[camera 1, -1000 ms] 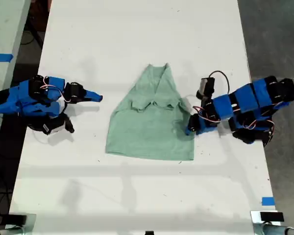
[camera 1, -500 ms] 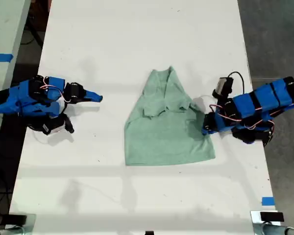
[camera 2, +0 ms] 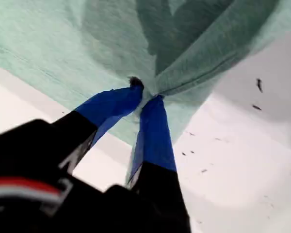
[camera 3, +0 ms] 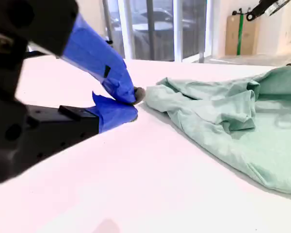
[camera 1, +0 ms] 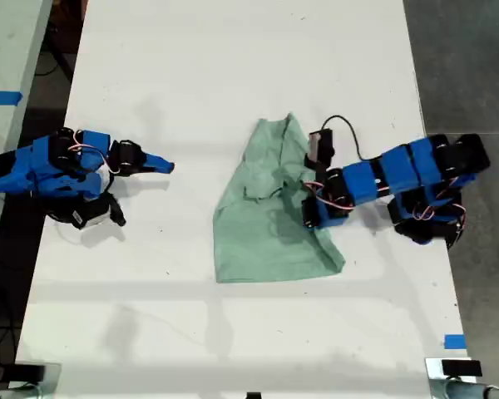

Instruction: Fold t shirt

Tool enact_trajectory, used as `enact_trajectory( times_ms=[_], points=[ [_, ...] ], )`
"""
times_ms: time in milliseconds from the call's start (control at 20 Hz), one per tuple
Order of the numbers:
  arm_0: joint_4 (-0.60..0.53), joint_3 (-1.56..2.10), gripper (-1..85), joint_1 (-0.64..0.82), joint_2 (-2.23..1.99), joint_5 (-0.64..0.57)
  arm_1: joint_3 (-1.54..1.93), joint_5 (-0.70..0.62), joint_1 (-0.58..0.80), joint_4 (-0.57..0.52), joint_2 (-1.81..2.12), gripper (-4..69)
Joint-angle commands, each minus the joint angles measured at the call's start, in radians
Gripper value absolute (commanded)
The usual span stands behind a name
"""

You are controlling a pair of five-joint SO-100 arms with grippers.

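My first gripper (camera 2: 146,93) is pinching a gathered fold of the t shirt (camera 1: 270,212) between its closed blue fingertips (camera 2: 117,103). Its arm is reaching in from the 3 o'clock side of the exterior view (elbow bent, wrist angled down). My second gripper (camera 3: 132,103) is resting at the 9 o'clock side of that view, jaws closed and holding nothing.

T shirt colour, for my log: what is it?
Plain pale mint green t shirt, clearest in the exterior view.

White bench (camera 1: 233,66), dark grey floor (camera 1: 466,58) at exterior view's right, blue tape (camera 1: 454,341) near its corner. Tall windows (camera 3: 160,29) behind.
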State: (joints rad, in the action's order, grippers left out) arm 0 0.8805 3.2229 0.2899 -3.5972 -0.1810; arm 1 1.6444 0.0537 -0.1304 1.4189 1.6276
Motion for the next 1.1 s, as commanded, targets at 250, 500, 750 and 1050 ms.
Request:
enact_trajectory(
  times_ms=[250,500,750,1050],
  points=[
    [0.005,0.005,0.0,-0.009,-0.008,0.015,-0.658,-0.095,0.015,0.155,-0.463,7.9],
    [0.005,0.005,0.0,-0.009,-0.008,0.014,-0.652,-0.055,0.011,0.282,-0.396,21.5],
    [0.005,0.005,0.0,-0.008,-0.008,0.014,-0.347,-0.044,0.051,0.314,-0.006,0.5],
    [0.005,0.005,0.0,-0.008,-0.008,0.014,0.506,-0.103,0.187,0.012,0.589,0.5]
  ],
)
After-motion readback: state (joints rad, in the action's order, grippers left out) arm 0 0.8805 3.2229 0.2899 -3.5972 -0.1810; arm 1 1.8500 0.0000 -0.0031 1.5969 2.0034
